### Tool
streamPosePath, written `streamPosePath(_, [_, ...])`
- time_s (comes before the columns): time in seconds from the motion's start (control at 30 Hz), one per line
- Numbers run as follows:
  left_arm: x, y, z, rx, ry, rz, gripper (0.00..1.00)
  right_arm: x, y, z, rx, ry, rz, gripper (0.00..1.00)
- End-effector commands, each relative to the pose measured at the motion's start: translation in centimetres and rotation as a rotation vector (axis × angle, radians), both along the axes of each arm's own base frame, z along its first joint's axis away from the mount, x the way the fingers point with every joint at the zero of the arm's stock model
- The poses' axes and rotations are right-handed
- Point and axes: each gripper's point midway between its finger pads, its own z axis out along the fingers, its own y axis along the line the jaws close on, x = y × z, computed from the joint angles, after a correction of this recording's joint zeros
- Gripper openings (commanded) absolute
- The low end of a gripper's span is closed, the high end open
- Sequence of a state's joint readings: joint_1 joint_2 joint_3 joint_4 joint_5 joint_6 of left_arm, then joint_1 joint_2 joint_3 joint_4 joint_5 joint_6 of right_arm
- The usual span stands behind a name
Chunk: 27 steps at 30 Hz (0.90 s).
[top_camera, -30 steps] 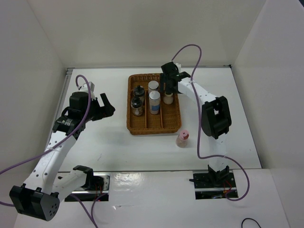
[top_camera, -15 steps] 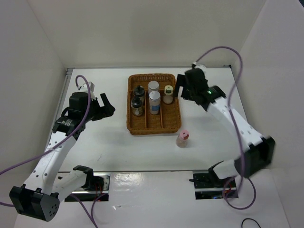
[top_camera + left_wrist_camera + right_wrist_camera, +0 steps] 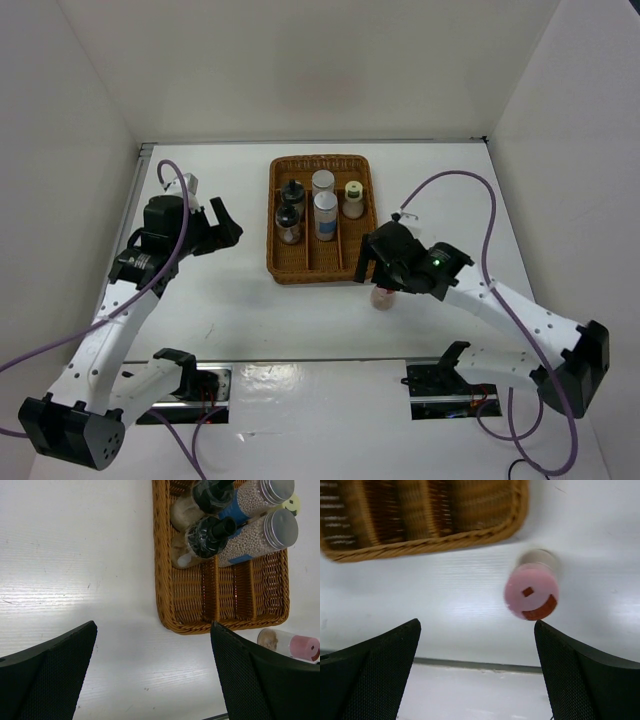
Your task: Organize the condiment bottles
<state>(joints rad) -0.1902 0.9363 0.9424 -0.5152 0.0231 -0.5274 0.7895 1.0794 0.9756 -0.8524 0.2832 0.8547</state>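
Note:
Five condiment bottles stand in the brown wicker tray [image 3: 320,277]: two dark-capped shakers [image 3: 290,208], two white cylinders with grey tops [image 3: 325,200] and a yellow-capped bottle [image 3: 354,198]. The pink-capped bottle [image 3: 381,297] stands on the table just in front of the tray's right corner. My right gripper [image 3: 378,278] is open and hovers over it; in the right wrist view the pink cap [image 3: 531,591] sits toward the right finger, ahead of my right gripper [image 3: 477,670]. My left gripper [image 3: 225,225] is open and empty, left of the tray; its wrist view shows my left gripper [image 3: 152,670], the shakers [image 3: 207,532] and the pink-capped bottle [image 3: 292,645].
The tray's near rim [image 3: 420,547] lies just beyond the pink bottle. White walls enclose the table on the left, back and right. Purple cables loop off both arms. The table's near edge shows as a grey line [image 3: 470,662] under the right gripper.
My right arm let go of the yellow-capped bottle in the tray's right compartment, swung back and up, and now hangs over the pink-capped bottle. The left arm has not moved.

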Motion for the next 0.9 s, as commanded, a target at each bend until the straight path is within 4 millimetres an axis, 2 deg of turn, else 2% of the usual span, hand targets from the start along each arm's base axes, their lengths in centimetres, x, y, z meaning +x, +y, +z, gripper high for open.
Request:
streamPosePath(0.0, [-0.1, -0.1, 1.1, -0.023, -0.051, -0.002, 1.00, -0.1, -2.0, -1.6, -0.102, 0.075, -0.160, 0.98])
streamPosePath(0.07, [0.1, -0.1, 1.3, -0.024, -0.060, -0.002, 1.00, -0.5, -1.9, -3.0, -0.130, 0.090, -0.188, 0.98])
streamPosePath(0.27, [0.1, -0.1, 1.3, -0.024, -0.060, -0.002, 1.00, -0.1, -1.8, -2.2, -0.072, 0.026, -0.214, 0.98])
streamPosePath(0.3, [0.1, -0.1, 1.3, -0.024, -0.060, -0.002, 1.00, 0.4, -2.7, -2.5, -0.079, 0.033, -0.250, 0.98])
streamPosePath(0.37, [0.1, -0.1, 1.3, -0.024, -0.060, -0.002, 1.00, 0.5, -2.9, -2.8, -0.073, 0.036, -0.271, 0.98])
streamPosePath(0.43, [0.1, -0.1, 1.3, -0.024, -0.060, -0.002, 1.00, 0.5, -4.1, -3.5, -0.105, 0.057, -0.320, 0.98])
streamPosePath(0.5, [0.1, -0.1, 1.3, -0.024, -0.060, -0.002, 1.00, 0.4, -4.4, -4.1, -0.106, 0.063, -0.352, 0.98])
streamPosePath(0.67, [0.1, -0.1, 1.3, -0.024, -0.060, -0.002, 1.00, 1.8, -4.1, -4.6, -0.078, 0.062, -0.368, 0.98])
streamPosePath(0.87, [0.1, -0.1, 1.3, -0.024, -0.060, -0.002, 1.00, 2.4, -4.1, -5.6, -0.119, 0.075, -0.345, 0.89])
